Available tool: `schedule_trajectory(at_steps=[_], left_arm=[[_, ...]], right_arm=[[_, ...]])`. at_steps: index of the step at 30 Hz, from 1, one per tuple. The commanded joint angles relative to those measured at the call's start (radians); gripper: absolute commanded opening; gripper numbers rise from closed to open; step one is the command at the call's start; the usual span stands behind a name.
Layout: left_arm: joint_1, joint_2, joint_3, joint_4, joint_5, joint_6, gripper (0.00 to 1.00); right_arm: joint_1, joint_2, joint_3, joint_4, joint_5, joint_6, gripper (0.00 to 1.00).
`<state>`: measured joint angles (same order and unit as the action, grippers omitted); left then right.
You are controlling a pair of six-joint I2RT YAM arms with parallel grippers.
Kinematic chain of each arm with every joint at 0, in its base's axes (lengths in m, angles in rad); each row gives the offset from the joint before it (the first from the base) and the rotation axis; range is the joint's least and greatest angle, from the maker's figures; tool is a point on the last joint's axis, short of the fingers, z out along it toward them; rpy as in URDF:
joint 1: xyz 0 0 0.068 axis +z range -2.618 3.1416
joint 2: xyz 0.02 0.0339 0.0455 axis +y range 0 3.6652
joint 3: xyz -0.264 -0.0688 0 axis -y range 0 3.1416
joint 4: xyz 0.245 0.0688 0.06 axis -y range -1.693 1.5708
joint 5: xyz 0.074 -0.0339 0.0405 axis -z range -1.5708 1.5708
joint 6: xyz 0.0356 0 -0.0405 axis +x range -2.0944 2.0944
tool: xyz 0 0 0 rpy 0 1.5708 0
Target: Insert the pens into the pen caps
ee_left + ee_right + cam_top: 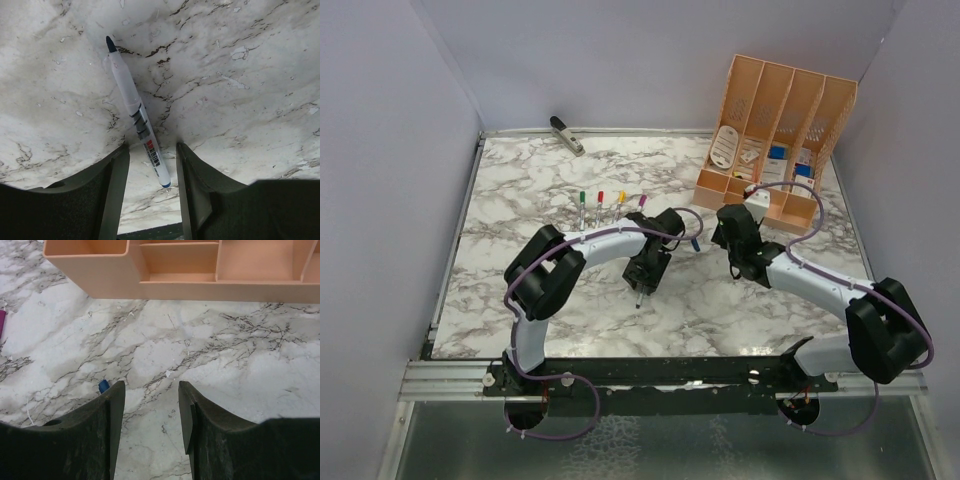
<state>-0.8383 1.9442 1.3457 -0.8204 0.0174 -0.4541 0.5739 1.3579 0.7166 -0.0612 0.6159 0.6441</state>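
Observation:
One pen (pixel 135 107), a white barrel with a dark blue tip, lies flat on the marble table. My left gripper (pixel 152 146) hangs over it, open, with the pen's rear end between the fingers (pixel 114 185) and touching neither. From above, the pen's tip (pixel 639 297) pokes out below the left gripper (pixel 646 272). A blue pen cap (pixel 103 386) lies just left of my right gripper (pixel 150 385), which is open with nothing in it; in the top view the blue cap (pixel 696 243) lies between the arms. Several other pens (pixel 610 208) lie in a row with green, red, yellow and purple ends.
A peach desk organizer (pixel 775 130) stands at the back right, its front wall (pixel 180 290) close ahead of the right gripper. A grey-black stapler-like object (pixel 566 133) lies at the back left. A purple end (pixel 1 322) shows at the right wrist view's left edge.

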Motion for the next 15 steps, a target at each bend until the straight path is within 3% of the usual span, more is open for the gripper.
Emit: schedule_trajectory(at_steps=[1, 11, 15], left_arm=[[-0.01, 0.065, 0.003, -0.013, 0.051, 0.014, 0.44], [-0.01, 0.114, 0.017, -0.017, 0.065, 0.036, 0.3], [-0.01, 0.122, 0.013, -0.018, 0.068, 0.039, 0.17]], right_arm=[[-0.003, -0.029, -0.025, 0.0, 0.034, 0.024, 0.47], [-0.003, -0.058, -0.035, 0.005, 0.044, 0.025, 0.46], [-0.003, -0.074, -0.039, 0.006, 0.044, 0.027, 0.47]])
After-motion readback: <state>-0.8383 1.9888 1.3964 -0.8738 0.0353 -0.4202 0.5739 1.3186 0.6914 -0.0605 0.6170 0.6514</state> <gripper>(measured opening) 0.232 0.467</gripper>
